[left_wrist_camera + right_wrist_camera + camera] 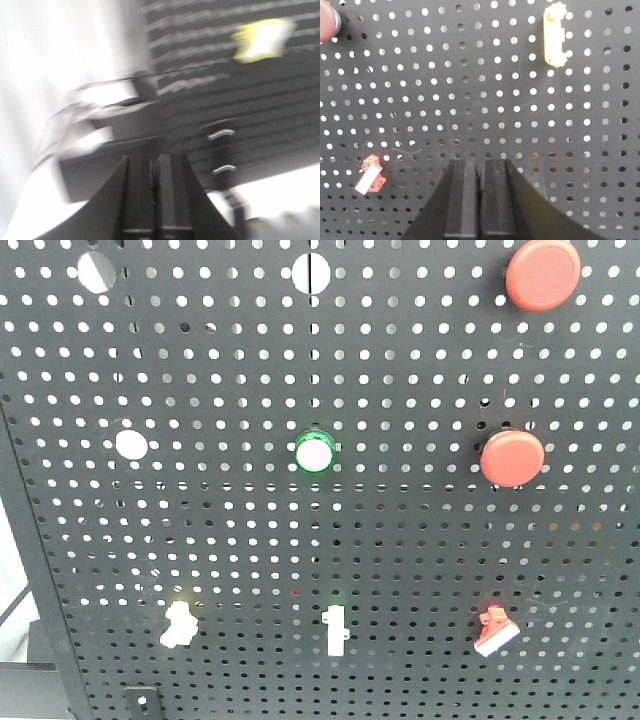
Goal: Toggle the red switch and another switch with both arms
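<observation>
The red switch (496, 630), small with a white lever tip, sits low on the right of the black pegboard (400, 540). In the right wrist view the red switch (369, 175) lies low on the left. My right gripper (480, 165) is shut with nothing in it, off to the switch's right and apart from it. A yellow switch (555, 35) is mounted at the upper right there. The left wrist view is blurred by motion. My left gripper (155, 159) is shut and empty, and a yellow switch (262, 39) shows far up to its right. Neither gripper appears in the front view.
Two big round red buttons (543, 275) (512, 457) stand on the board's right side, and a green-ringed button (314, 453) sits at its middle. Two pale switches (180, 625) (336, 630) share the bottom row. The left wrist view shows the board's edge and a bracket (222, 150).
</observation>
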Robot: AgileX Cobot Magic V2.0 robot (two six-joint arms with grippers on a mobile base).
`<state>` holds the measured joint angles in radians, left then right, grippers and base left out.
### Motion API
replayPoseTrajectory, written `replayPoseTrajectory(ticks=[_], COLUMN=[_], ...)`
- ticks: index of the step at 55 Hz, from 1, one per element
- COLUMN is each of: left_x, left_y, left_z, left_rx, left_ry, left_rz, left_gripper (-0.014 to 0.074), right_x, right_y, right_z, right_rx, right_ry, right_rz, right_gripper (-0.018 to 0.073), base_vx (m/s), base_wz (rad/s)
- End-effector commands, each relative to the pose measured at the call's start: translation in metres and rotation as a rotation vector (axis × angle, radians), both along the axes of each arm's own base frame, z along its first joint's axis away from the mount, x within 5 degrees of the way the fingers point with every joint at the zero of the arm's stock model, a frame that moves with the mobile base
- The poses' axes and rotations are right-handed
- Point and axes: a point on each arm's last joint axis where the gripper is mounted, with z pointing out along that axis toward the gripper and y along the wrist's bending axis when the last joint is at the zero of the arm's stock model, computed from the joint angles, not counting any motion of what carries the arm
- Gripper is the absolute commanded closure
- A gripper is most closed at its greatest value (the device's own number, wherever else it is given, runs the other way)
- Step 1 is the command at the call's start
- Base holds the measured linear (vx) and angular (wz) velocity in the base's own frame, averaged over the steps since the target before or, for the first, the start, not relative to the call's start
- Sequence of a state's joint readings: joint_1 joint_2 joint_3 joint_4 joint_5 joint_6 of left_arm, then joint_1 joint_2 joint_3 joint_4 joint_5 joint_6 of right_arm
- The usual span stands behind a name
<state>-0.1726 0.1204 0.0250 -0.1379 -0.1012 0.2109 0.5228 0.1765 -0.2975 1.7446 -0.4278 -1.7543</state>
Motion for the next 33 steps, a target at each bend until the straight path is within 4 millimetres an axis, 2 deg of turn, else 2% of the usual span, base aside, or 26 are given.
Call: replayPoseTrajectory(ticks=[1,11,33], left_x=[-0.0056,-0.0103,-0.0106], left_y=[0.0060,0.0090,0.0050], left_z=[-0.0018,-0.0029,-0.0037], left_rx=[-0.071,-0.013,-0.026], left_ry=[-0.055,-0.073,-0.060], left_rz=[0.078,0.135,0.063], left_gripper=[0.0594,0.0594,0.0594], right_x=[-0.0008,-0.0008,-0.0008], right_y=[0.0015,0.0014,0.0014], right_z=[0.0095,0.0095,0.0095], right_rx=[-0.036,-0.036,-0.036], right_ry=[-0.037,-0.037,-0.037], right_rz=[0.013,0.012,0.012], right_gripper=[0.0566,0.0566,0.0566], base_vx=[0.00,0.00,0.00], base_wz=[0.00,0.00,0.00])
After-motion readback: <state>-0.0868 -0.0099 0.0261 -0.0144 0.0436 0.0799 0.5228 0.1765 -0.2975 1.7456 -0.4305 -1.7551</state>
